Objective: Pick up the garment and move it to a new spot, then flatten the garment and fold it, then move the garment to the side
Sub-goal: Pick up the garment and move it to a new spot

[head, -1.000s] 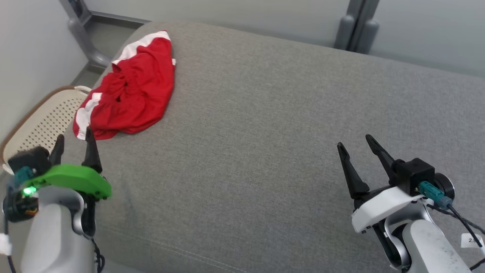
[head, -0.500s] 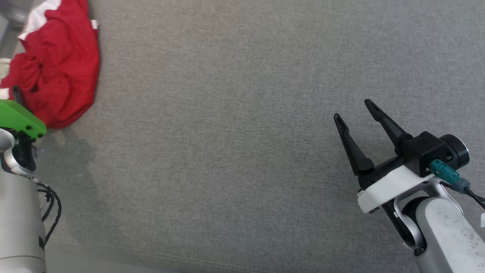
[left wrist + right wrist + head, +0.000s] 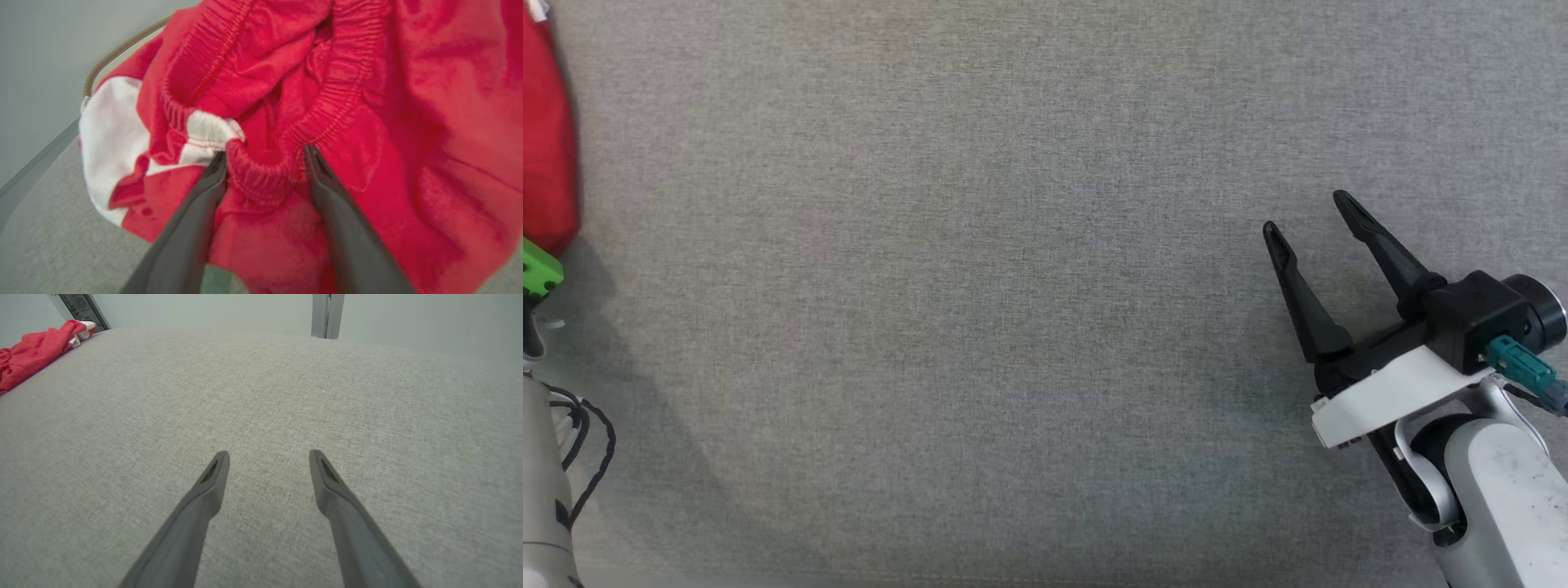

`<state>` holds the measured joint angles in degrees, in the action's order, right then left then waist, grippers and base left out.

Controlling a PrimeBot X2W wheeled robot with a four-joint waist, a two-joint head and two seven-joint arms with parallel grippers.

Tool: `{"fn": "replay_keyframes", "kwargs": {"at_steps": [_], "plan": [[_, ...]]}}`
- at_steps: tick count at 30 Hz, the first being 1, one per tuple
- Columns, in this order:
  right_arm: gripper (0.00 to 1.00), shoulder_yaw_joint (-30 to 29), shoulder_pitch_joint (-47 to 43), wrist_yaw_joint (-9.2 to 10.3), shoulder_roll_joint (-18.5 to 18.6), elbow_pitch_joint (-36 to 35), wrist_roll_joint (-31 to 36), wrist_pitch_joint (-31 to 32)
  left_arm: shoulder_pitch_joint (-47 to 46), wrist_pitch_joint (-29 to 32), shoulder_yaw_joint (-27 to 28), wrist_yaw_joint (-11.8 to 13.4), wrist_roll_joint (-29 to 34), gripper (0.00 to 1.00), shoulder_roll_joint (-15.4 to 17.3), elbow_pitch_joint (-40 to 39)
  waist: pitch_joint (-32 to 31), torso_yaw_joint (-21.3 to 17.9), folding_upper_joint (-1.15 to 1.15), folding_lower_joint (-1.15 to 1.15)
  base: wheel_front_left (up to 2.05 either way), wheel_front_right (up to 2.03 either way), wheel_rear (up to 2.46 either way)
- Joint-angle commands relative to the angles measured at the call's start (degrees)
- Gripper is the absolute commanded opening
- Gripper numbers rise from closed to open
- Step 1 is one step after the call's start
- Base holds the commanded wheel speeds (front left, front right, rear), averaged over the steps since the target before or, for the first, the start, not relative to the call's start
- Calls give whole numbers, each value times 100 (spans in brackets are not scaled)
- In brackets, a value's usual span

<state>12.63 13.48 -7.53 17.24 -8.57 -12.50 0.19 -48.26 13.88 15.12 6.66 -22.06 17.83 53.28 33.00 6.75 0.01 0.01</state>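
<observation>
Head and wrist views, garment pickup. The left gripper point(image 3: 264, 153) has its two dark fingers point(image 3: 192, 228) apart, astride a bunched fold of the elastic waistband point(image 3: 261, 179) of the red shorts point(image 3: 408, 122). The fold fills the gap between the tips and touches both. A white side panel point(image 3: 106, 139) lies left of the left finger, and a brown curved rim point(image 3: 118, 51) shows beyond it. The crumpled shorts rest on the grey fabric surface point(image 3: 972, 286). The right gripper point(image 3: 1305, 214) hovers over bare grey fabric with its fingers spread wide and nothing between them. From it, the shorts point(image 3: 28, 351) lie well apart, far to its left.
</observation>
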Motion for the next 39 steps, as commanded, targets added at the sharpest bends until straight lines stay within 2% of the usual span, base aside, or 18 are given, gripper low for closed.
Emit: {"fn": "replay_keyframes", "kwargs": {"at_steps": [1,5,11,16,19,26,32,39], "plan": [[100,-17,42,8,-26,15,-29,-54,9,50,-70,-126,-83,0,-185,146,35,-88,-1,-1,0,0,0],[100,12,106,8,-110,164,-56,-190,-56,-147,-94,-280,-86,0,-3,55,-209,-83,-1,-1,0,0,0],[100,174,177,8,-353,624,-159,-499,-269,-362,-152,-455,39,0,464,-208,-915,-149,-1,-1,0,0,0],[100,288,166,9,-621,1114,-284,-814,-479,-289,-397,-675,232,0,758,-547,-1664,-343,-1,-1,0,0,0],[100,300,91,9,-748,1373,-334,-968,-645,-171,-559,-822,301,0,793,-845,-2038,-469,-1,-1,0,0,0],[100,194,-107,9,-1030,1741,-412,-1212,-958,287,-1101,-906,442,0,429,-2028,-2704,-960,-1,-1,0,0,0],[100,137,-226,9,-1117,1822,-377,-1243,-732,680,-1543,-984,294,0,-158,-3212,-2881,-1534,-1,-1,0,0,0],[100,49,-303,9,-1115,1728,-306,-1142,-280,862,-2076,-1051,130,0,-871,-3952,-2898,-2230,-1,-1,0,0,0]]}}
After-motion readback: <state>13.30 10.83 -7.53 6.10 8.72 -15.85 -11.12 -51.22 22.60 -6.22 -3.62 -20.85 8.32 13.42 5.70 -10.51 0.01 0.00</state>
